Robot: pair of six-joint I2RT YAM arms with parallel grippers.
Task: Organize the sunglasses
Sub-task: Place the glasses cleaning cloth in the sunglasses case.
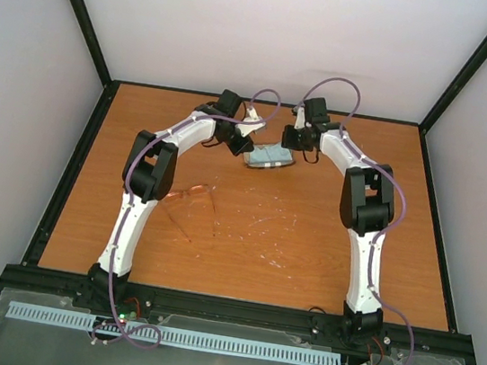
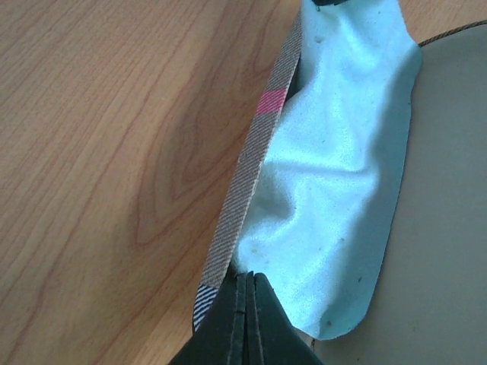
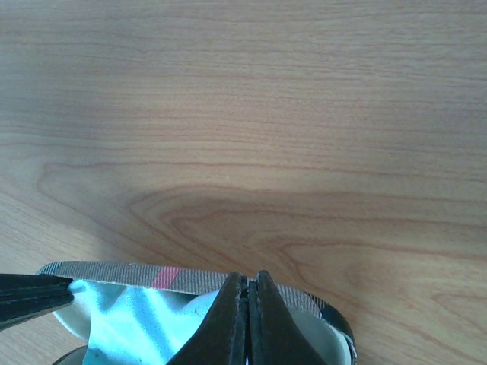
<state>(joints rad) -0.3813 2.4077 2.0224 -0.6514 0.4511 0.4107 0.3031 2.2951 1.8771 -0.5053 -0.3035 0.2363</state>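
Note:
The sunglasses (image 1: 189,198), with orange-pink lenses and thin dark arms, lie unfolded on the wooden table left of centre, beside the left arm's elbow; no gripper touches them. Farther back lies the tan, red-striped case (image 1: 270,157) with a light blue cloth (image 2: 335,175) in its mouth. My left gripper (image 1: 247,143) is shut, its tips (image 2: 247,277) pinching the case's striped rim (image 2: 251,167) where the cloth meets it. My right gripper (image 1: 297,145) is shut on the opposite part of the rim (image 3: 137,272), its tips (image 3: 247,277) over the edge. The cloth (image 3: 129,323) shows below.
The left arm's dark elbow joint (image 1: 149,174) hangs just left of the sunglasses. Black frame rails (image 1: 73,168) border the table on the left, right and front. Bare wood (image 1: 308,237) lies between the two arms.

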